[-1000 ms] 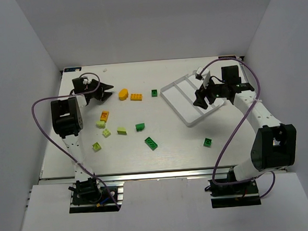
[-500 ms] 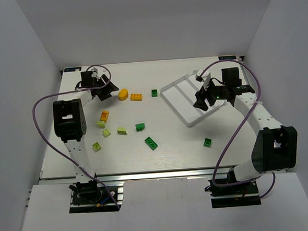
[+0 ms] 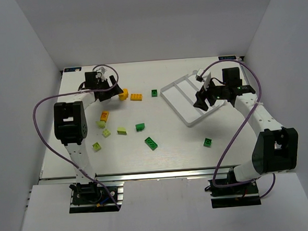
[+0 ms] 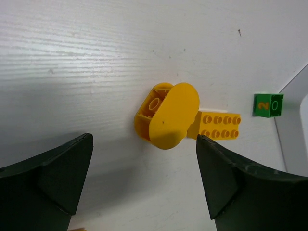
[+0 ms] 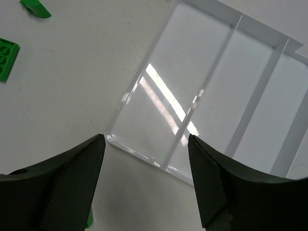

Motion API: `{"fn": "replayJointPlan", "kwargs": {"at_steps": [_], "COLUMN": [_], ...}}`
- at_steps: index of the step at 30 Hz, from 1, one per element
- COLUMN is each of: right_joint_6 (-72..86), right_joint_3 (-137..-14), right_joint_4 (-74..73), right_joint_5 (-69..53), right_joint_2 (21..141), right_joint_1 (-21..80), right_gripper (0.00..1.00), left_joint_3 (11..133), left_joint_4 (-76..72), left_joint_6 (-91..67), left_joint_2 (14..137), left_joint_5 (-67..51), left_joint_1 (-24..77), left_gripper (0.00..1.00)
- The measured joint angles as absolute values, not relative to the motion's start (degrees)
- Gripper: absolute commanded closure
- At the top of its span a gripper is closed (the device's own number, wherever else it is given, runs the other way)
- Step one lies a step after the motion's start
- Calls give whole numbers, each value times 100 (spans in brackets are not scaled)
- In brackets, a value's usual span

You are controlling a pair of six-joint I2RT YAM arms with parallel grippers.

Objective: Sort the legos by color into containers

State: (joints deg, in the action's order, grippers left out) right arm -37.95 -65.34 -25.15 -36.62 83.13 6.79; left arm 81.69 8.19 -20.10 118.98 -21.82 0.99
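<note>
Between pale walls [image 3: 138, 22], white table [image 3: 177, 156] (faintly grained), scattered legos [image 3: 151, 143]

green brick [image 4: 268, 105], digits 2 and 0

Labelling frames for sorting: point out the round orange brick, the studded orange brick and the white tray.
round orange brick [image 4: 173, 113], left wrist view, smooth oval face.
studded orange brick [image 4: 220, 126], left wrist view, studded top.
white tray [image 5: 210, 77], right wrist view, divider wall.

Top external: high over the near edge, facing down on the whole table [image 3: 177, 152].
Left wrist: close above the far-left round orange brick [image 4: 168, 115], shared with top.
Right wrist: close above the far-right white tray [image 5: 168, 72], shared with top.
</note>
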Motion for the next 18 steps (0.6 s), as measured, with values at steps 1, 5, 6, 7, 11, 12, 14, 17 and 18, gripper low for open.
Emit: {"fn": "replayJointPlan", "kwargs": {"at_steps": [1, 5, 6, 7, 11, 12, 14, 17, 18], "right_joint_6": [-3795, -3798, -3798, -3798, -3798, -3798, -3798, -3804, -3806], "right_joint_3": [-6532, -6477, -6469, -6466, -6464, -6460, -6458, -6458, -6458], "right_joint_4": [-2517, -2515, -2519, -2521, -2519, -2519, -2521, -2519, -2521], "right_joint_5": [-3662, -3662, -3660, -3658, -3658, -3658, -3658, -3656, -3656], "right_joint_2": [8296, 8241, 8237, 8237, 8230, 8230, 8224, 8219, 8219], "right_joint_1": [679, 679, 679, 679, 679, 679, 679, 679, 679], "right_gripper": [25, 25, 25, 25, 25, 25, 25, 25, 25], "left_joint_3": [8241, 8337, 8355, 8390, 8571, 8604, 8694, 8794, 8827], "left_joint_4": [880, 860, 862, 871, 875, 897, 932, 1026, 1033], "left_joint_6": [-1900, -1542, -1470, -1406, -1122, -1055, -906, -746, -703], "left_joint_2": [11915, 11944, 11957, 11981, 12092, 12108, 12158, 12228, 12261], "left_joint_5": [-2123, -1905, -1881, -1879, -1861, -1815, -1634, -1234, -1070], "left_joint_1": [137, 349, 405, 449, 637, 690, 786, 902, 941], "left_gripper": [2, 2, 2, 2, 5, 6, 8, 12, 13]}}
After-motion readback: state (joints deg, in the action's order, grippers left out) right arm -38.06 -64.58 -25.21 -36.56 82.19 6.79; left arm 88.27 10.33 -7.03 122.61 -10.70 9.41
